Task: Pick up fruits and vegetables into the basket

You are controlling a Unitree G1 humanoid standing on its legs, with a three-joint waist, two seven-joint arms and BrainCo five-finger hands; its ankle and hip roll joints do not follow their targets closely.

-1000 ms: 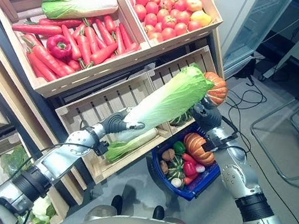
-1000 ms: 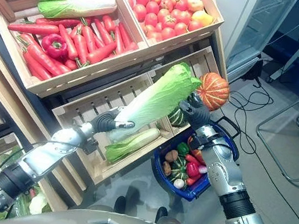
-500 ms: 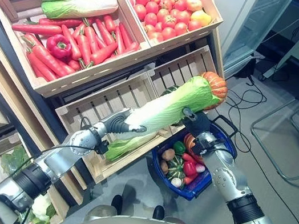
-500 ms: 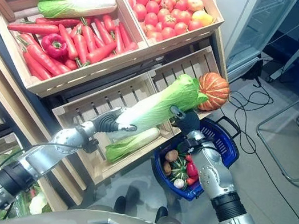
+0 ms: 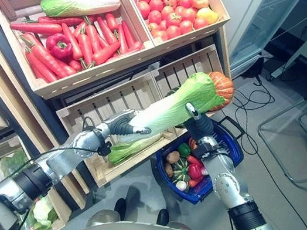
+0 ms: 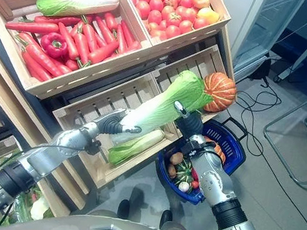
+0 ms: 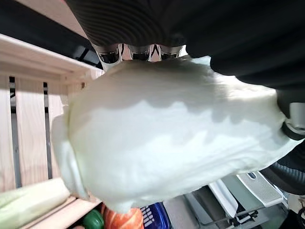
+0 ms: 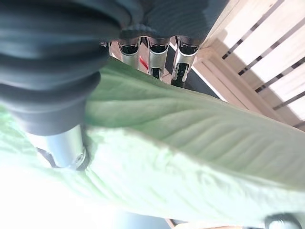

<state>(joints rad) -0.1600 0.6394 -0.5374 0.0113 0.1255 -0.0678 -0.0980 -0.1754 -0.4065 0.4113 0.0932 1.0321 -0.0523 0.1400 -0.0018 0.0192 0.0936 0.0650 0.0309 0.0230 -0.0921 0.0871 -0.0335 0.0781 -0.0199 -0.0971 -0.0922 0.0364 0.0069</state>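
My left hand [image 5: 123, 126] has its fingers curled tight round the white stem end of the long cabbage [image 5: 169, 107], holding it up at a slant in front of the slatted crate [image 5: 110, 100]. My right hand [image 5: 198, 125] wraps its fingers and thumb round the green leafy end, just above the blue basket [image 5: 231, 154] with its vegetables, beside the pumpkin [image 5: 223, 87].

cabbage [image 5: 169, 107]: white stem, pale-green leaf | basket [image 5: 229, 141]: blue | pumpkin [image 6: 219, 92]: orange, pale stripes | carrots [image 5: 89, 38]: red-orange | tomatoes [image 5: 172, 4]: red | crates [image 5: 109, 98]: pale wood
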